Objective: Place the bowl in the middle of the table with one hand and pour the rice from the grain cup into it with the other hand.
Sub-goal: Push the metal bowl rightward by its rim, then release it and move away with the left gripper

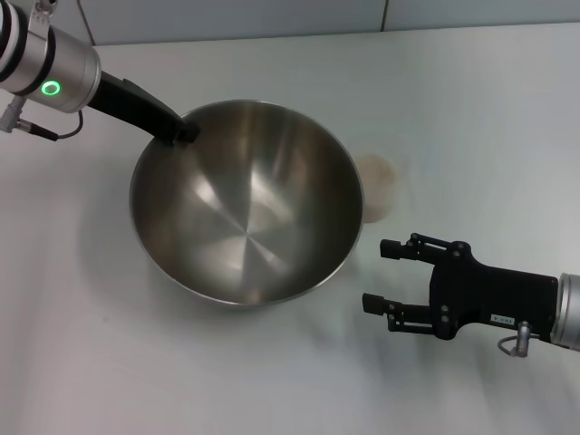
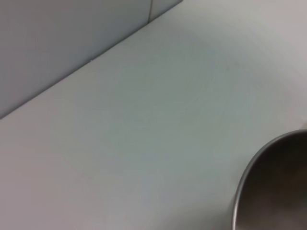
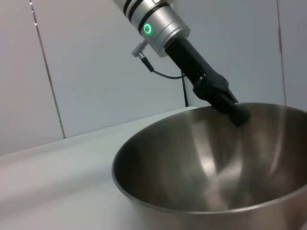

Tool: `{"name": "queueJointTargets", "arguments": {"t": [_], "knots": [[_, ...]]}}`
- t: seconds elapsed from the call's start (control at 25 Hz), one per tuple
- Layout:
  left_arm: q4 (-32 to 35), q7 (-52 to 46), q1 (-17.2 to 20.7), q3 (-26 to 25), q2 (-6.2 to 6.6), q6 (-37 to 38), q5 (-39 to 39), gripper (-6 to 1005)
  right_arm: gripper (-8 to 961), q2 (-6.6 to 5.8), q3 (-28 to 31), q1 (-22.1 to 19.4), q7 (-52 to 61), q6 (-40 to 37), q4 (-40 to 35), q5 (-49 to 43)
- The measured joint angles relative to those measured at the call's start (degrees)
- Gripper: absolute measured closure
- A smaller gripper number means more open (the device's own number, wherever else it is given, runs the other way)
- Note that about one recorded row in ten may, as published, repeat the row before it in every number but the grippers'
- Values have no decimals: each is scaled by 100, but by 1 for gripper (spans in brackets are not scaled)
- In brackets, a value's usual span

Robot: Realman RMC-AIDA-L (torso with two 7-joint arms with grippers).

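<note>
Bowl and cup are both set on the white table, which fills most of the head view. A grey wall is seen behind the table.

The big shiny metal bowl is found near the middle of the table. It looks tipped a little, and nothing is seen inside it. Its far left rim is gripped by the left claw, which is clenched on the metal. The same grip is seen in the right wrist view. Only a bit of the bowl's rim is caught in the left wrist view.

The right claw is held low over the table, near the bowl's right side. Its fingers are spread apart and nothing is held between them.

The small clear cup is tucked just behind the bowl's right edge. Pale rice is seen inside it.
</note>
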Motion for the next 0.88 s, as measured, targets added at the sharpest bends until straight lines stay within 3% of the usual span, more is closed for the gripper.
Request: {"name": "queueJointTargets", "arguments": {"t": [0.2,0.48,0.88], "knots": [[-76,80,11,29,-19,-131,-29,964,155,0,1,0,0,1,13,0],[-79,13,88,623,-58,-598,-49,888,155,0,35,-5,0,6,16,0],[31,-1,96,688,-49,-545,-49,495,156,0,60,-2,0,11,16,0]]}}
